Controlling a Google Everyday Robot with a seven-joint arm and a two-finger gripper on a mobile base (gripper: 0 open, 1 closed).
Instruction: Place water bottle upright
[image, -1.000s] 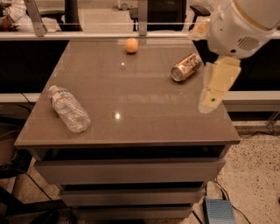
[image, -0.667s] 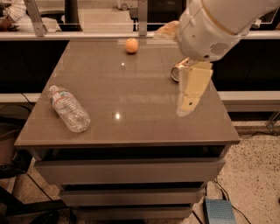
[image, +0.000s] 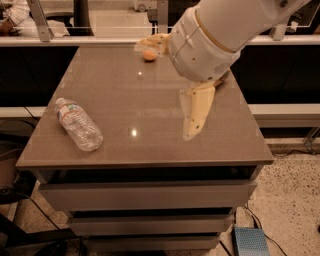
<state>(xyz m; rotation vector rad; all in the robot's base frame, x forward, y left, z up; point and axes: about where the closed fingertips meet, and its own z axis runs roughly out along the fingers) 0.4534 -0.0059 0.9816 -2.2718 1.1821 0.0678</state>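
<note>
The water bottle (image: 78, 124) lies on its side near the front left of the brown table (image: 145, 161), its white cap pointing to the far left. It is clear and ribbed, with a white label. My gripper (image: 165, 91) hangs over the middle right of the table, well to the right of the bottle and not touching it. It is open and empty. One cream finger (image: 196, 111) points down toward the tabletop; the other finger (image: 151, 42) sticks out to the far left, by the orange ball.
A small orange ball (image: 149, 55) sits at the table's far edge. My big white arm (image: 215, 35) covers the far right of the table. Drawers (image: 145, 195) are below the top. A counter rail (image: 75, 41) runs behind.
My arm and gripper have swung left and toward the table's middle, and now cover the drink can at the far right. The bottle and the orange ball have not moved.
</note>
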